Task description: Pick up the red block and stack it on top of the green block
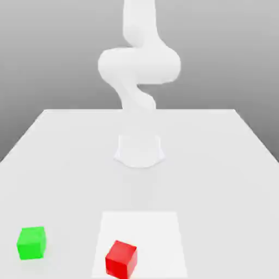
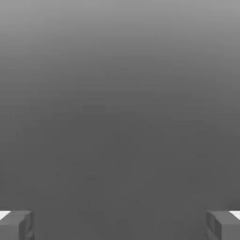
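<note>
Red block [image 1: 121,260] first: we see it low in the exterior view, on a pale square patch [image 1: 150,234] that lies on the white desk [image 1: 201,163]. The block rests near the desk's edge closest to the exterior camera, on the half of the patch toward the exterior view's left. It is turned at an angle to the patch's sides, so that we see its top and two side faces.

Our green block [image 1: 31,243] sits on the bare desk, toward the exterior view's left, well apart from the red one and outside the patch. It stands nearer than the red block to the desk's side edge at the exterior view's left. Nothing is stacked on it, and we see its top face plainly.

Behind both blocks, toward the desk's far edge, we make out the base [image 1: 139,151] of our white arm [image 1: 139,65], midway between the far corners. The arm rises from there in bends past the top of the exterior view.

In the hand view, our jaws [image 2: 120,226] stand wide apart, with nothing between them, against a plain grey background.
</note>
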